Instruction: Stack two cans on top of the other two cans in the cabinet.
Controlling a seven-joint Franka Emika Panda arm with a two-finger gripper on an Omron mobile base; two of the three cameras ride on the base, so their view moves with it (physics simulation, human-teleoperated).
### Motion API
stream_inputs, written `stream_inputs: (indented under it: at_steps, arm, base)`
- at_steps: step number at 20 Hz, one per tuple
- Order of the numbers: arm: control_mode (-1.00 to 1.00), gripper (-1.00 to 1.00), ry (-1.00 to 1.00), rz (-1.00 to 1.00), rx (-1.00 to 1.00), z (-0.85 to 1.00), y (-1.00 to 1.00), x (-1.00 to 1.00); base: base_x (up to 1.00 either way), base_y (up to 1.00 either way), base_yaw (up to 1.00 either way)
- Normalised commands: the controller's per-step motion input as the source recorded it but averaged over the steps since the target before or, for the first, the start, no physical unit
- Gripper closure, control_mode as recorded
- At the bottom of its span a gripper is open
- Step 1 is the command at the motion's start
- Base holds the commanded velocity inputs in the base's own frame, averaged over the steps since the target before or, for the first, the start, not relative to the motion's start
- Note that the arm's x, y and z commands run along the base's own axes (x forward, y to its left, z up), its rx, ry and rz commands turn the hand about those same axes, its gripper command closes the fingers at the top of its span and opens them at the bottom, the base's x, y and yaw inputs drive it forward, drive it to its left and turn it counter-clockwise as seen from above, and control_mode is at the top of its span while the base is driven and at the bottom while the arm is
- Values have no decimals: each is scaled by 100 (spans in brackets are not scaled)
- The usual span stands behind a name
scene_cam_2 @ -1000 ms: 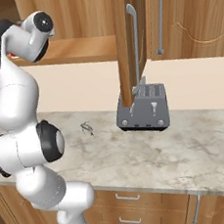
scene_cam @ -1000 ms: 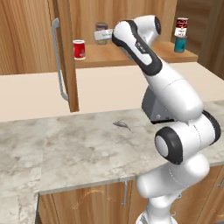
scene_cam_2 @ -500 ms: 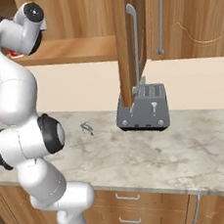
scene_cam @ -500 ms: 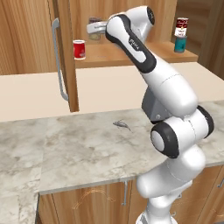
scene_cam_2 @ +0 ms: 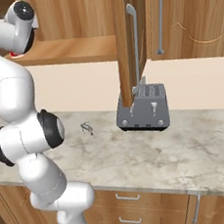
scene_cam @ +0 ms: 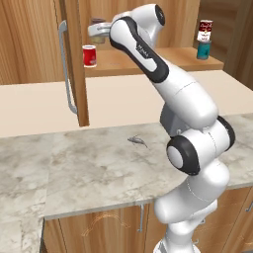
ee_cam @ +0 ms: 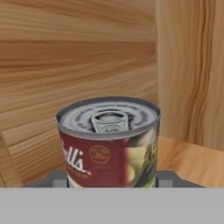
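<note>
My gripper is shut on the grey metal can and holds it in the air inside the cabinet. It hangs just above and slightly right of the all-red can, which stands on the shelf by the open door. In the hand view the held can shows its grey pull-tab lid and its red and greenish-yellow label, with the gripper clamped low on its sides. At the shelf's right end the red-over-white can stands on the teal can.
The door's long grey bar handle hangs over the counter's back. A small grey object lies on the marble counter. A grey toaster stands under the open door in the right base view.
The arm has swung left and up along the shelf, carrying the grey can from mid-shelf to a spot over the red can.
</note>
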Motion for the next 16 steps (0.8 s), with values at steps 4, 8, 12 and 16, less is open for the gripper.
stream_inputs:
  at_steps: [4,8,12,16]
  arm:
    - [-100,100,0,0,-1,-5,20,-2]
    - [-100,100,0,0,-1,-8,12,-1]
    - [-100,100,0,0,-3,-14,7,0]
    - [-100,100,0,0,-2,-7,11,0]
  base:
    - [0,0,0]
    - [0,0,0]
    - [0,0,0]
    - [0,0,0]
